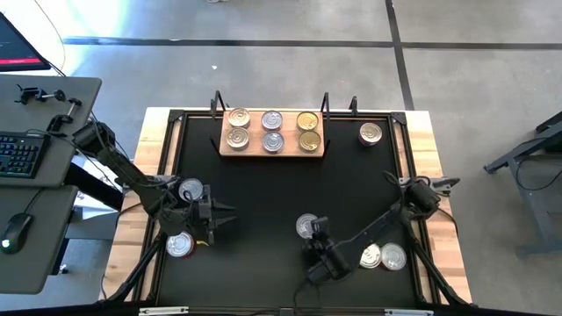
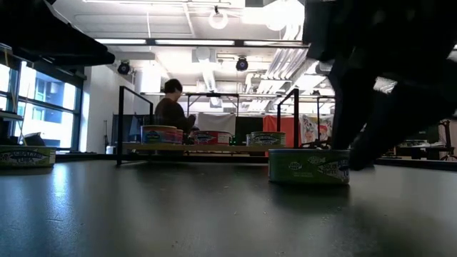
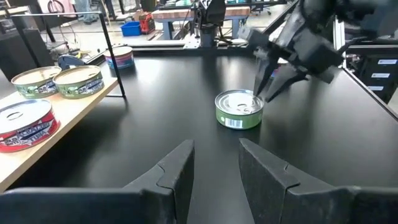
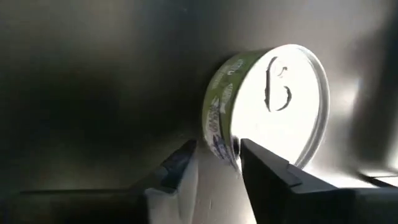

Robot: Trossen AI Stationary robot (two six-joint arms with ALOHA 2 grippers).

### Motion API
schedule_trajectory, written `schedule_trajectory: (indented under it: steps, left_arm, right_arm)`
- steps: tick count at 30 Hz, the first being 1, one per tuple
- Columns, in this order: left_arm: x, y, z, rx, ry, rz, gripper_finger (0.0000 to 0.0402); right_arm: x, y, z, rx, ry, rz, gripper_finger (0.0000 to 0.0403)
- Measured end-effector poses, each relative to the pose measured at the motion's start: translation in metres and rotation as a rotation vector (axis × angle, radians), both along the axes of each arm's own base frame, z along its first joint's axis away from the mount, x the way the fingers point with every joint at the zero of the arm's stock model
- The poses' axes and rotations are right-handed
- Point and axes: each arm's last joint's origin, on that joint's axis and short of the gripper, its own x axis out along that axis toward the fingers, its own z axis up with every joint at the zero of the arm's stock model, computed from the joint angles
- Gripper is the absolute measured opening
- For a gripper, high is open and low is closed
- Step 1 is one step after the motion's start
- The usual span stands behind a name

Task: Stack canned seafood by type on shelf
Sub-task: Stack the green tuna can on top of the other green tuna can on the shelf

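Shelf: flat light-brown wooden board (image 1: 271,146) was set at far centre of the large black mat (image 1: 290,189); six low round metal tins (image 1: 272,130) w/ silver or gold lids were laid on it in three columns, prob. one type per column.
Loose tins: one far right (image 1: 371,133), two near right (image 1: 383,256), two near left by the left arm, so sorting was judged approx. half done.
Target tin: green-labelled round tin w/ silver pull-tab lid (image 1: 306,226) was flat on the mat, near centre.
Right gripper (image 1: 313,235): was lowered at the green tin's rim; fingers were part open, one either side of the rim, not yet seen clamped, prob. to lift it for the shelf.
Left gripper (image 3: 214,171): was parked near left, fingers part open, nothing held; judged kept clear of the right arm.
Views: right wrist view alone showed the rim (image 4: 217,124) between the fingers; left wrist view showed the tin (image 3: 239,109) upright; low view showed a person (image 2: 171,107) beyond the table.
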Motion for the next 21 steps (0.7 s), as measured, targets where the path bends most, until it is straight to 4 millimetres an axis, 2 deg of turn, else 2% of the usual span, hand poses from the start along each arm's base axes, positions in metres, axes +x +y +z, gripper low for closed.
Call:
schedule_trajectory:
  steps: [5, 13, 16, 21]
  left_arm:
    - [0.000, 0.000, 0.000, -0.001, 0.002, 0.000, 0.0117]
    - [0.000, 0.000, 0.000, -0.003, 0.002, -0.003, 0.0117]
    - [0.000, 0.000, 0.000, -0.007, 0.001, -0.003, 0.0117]
    - [0.000, 0.000, 0.000, -0.029, -0.003, 0.003, 0.0117]
  right_arm:
    - [0.000, -0.014, -0.013, -0.047, -0.009, 0.011, 0.0075]
    - [0.008, -0.026, -0.016, -0.123, -0.044, 0.011, 0.0010]
    - [0.011, -0.030, -0.015, -0.117, -0.047, 0.009, 0.0005]
    - [0.022, -0.024, -0.004, -0.059, -0.099, -0.005, 0.0002]
